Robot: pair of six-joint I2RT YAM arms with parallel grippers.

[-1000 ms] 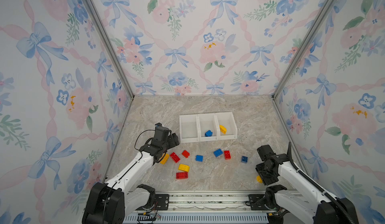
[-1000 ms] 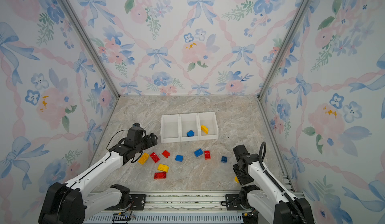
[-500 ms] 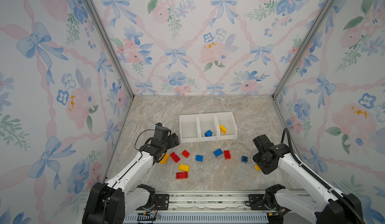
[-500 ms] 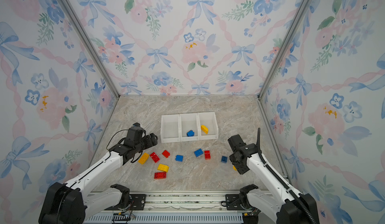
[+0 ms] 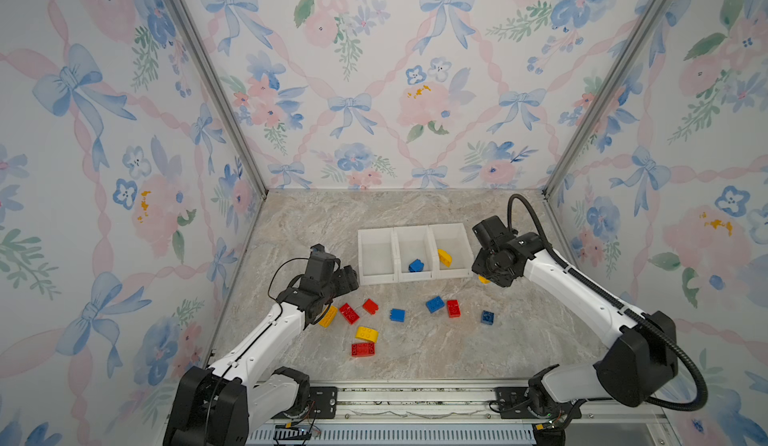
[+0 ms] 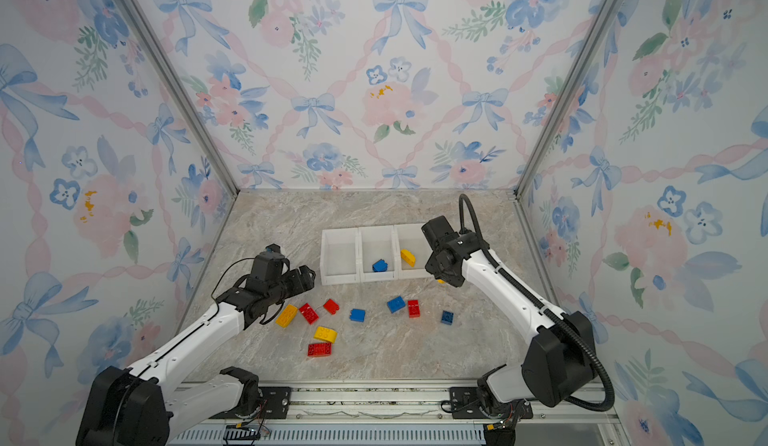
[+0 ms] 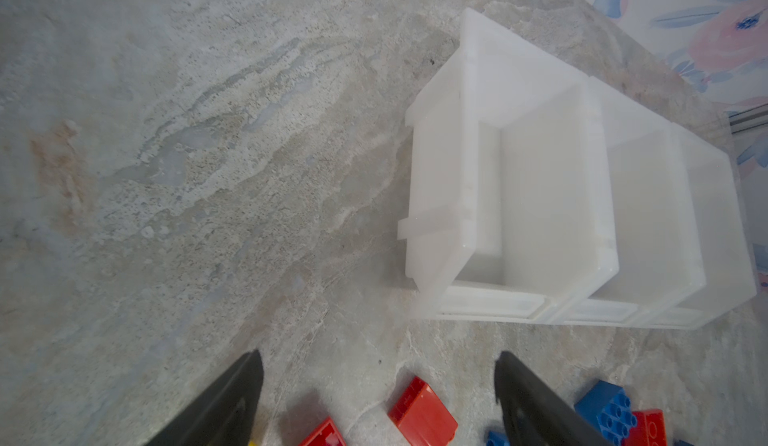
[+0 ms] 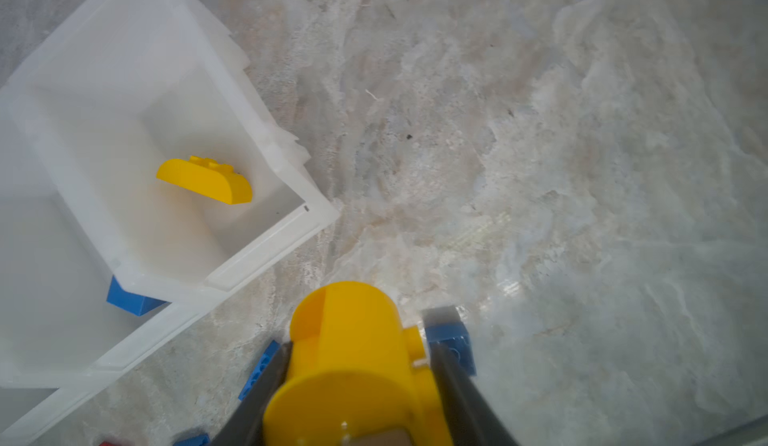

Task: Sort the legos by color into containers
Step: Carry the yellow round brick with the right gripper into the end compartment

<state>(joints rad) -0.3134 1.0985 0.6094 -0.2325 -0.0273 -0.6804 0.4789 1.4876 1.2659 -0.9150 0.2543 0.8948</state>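
Nine loose red, blue and yellow studded plastic bricks [image 5: 397,315] lie on the marbled worktop [image 5: 415,365] just in front of the row of three white plastic bins [image 5: 411,229] in both top views; the right gripper [image 5: 485,277] hangs beside the row's end. The left wrist view shows the left gripper [image 7: 378,398] short of the row, jaws wide apart, empty. The right wrist view shows jaws clamped on a yellow round-bodied plastic brick [image 8: 345,340] beside the row. It looks light, stiff and slick; flat faces seem the safest hold.
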